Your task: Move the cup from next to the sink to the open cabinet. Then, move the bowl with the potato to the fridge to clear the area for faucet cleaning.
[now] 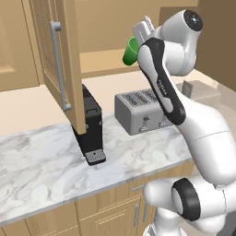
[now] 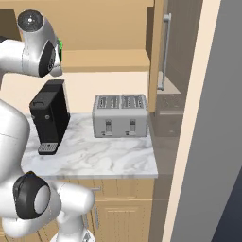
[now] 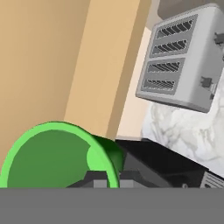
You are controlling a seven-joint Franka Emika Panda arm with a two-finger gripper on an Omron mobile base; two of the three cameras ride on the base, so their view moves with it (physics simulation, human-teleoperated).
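From my station I see the arm raised high, the gripper point(image 1: 138, 39) up near the wall cabinet point(image 1: 55, 55), whose door point(image 1: 60, 69) stands open with its long silver handle point(image 1: 57, 64) facing me in the left base view. The green cup point(image 1: 130, 50) is up there at the hand, well above the counter point(image 1: 41, 161), level with the cabinet's lower part. In the hand view the cup point(image 3: 61, 153) fills the lower left, mouth toward the camera, with the dark fingers point(image 3: 94, 179) pinched at its rim; the claw is closed down tight on the cup's wall, as best I can judge, since the tips are mostly cut off at the bottom of that view. In the right base view just a sliver of green point(image 2: 60, 47) shows behind the wrist. Below the hand, on the marble counter, a black coffee machine point(image 1: 90, 124) stands under the open door, and a silver four-slot toaster point(image 1: 140, 110) sits just to its right, apart from it. The hand view looks down on the toaster point(image 3: 179, 61) and the top of the coffee machine point(image 3: 162, 162), with light wood panelling point(image 3: 52, 57) behind the cup.
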